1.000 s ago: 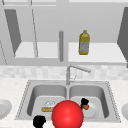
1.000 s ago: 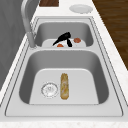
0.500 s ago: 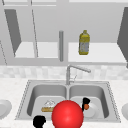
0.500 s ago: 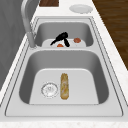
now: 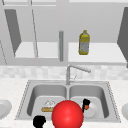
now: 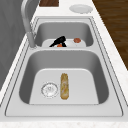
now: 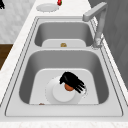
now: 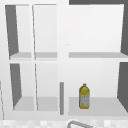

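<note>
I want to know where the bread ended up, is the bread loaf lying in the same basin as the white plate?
No, the bread loaf lies beside the drain in the near basin, while the white plate sits in the far one.

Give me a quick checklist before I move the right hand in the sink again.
1. Right hand over the plate in the right basin: ok.
2. Fingers curled round the small orange thing: not ok, they are still stretched out.
3. Orange thing lifted off the plate: cannot tell.
4. Left hand idle at the sink's front edge, apart from the right: ok.
5. Front view of the basins free: not ok, a red ball covers the middle.
6. Faucet spout apart from the right hand: ok.
</note>
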Robot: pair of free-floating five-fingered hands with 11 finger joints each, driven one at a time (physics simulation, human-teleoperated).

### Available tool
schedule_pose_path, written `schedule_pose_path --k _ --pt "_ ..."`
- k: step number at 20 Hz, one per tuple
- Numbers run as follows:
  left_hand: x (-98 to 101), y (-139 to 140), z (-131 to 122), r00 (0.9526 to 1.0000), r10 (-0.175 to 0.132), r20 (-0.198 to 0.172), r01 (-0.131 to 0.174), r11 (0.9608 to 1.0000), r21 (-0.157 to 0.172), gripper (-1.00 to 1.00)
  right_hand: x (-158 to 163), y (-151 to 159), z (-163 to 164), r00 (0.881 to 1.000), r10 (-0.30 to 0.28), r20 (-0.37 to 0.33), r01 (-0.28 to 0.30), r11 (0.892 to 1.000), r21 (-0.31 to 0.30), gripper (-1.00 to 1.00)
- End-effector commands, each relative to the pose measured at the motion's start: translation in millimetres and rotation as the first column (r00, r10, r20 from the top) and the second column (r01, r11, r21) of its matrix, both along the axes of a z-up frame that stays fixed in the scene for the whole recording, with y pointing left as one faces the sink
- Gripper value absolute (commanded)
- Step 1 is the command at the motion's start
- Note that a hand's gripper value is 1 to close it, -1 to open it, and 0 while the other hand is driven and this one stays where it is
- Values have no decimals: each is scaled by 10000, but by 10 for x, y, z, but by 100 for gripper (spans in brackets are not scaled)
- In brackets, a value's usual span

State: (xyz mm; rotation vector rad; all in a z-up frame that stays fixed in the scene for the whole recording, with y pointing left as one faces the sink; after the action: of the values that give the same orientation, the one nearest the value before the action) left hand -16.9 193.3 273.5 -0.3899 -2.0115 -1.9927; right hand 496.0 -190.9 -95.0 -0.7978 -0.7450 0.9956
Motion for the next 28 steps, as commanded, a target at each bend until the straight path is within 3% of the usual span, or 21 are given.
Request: schedule_pose_path --k 1,4,5,6,7,9,13,17,21,28 --pt "0 0 0 10000 0 0 0 10000 0 0 143 -92 -171 9994 78 -323 -78 10000 1 -100" --pt "0 0 0 10000 0 0 0 10000 0 0 237 -112 -262 9964 95 -837 -86 9999 111 -100" --pt "0 0 0 10000 0 0 0 10000 0 0 253 -83 -246 9941 67 -1079 -67 10000 8 100" --pt "0 0 0 10000 0 0 0 10000 0 0 272 -52 -196 9939 246 -1074 -314 9975 -626 100" --pt "0 0 0 10000 0 0 0 10000 0 0 284 -54 -127 9935 220 -1115 -300 9971 -702 100" --pt "0 0 0 10000 0 0 0 10000 0 0 291 -47 -44 9948 195 -1000 -258 9977 -623 100" --pt "0 0 0 10000 0 0 0 10000 0 0 289 -57 -2 9999 -145 13 145 9993 -341 100" --pt "0 0 0 10000 0 0 0 10000 0 0 372 3 23 9981 -449 425 469 9978 -463 100" --pt "0 0 0 10000 0 0 0 10000 0 0 374 -45 260 9963 -699 497 717 9968 -362 100" --pt "0 0 0 10000 0 0 0 10000 0 0 309 -152 773 9982 -350 489 377 9977 -557 100"
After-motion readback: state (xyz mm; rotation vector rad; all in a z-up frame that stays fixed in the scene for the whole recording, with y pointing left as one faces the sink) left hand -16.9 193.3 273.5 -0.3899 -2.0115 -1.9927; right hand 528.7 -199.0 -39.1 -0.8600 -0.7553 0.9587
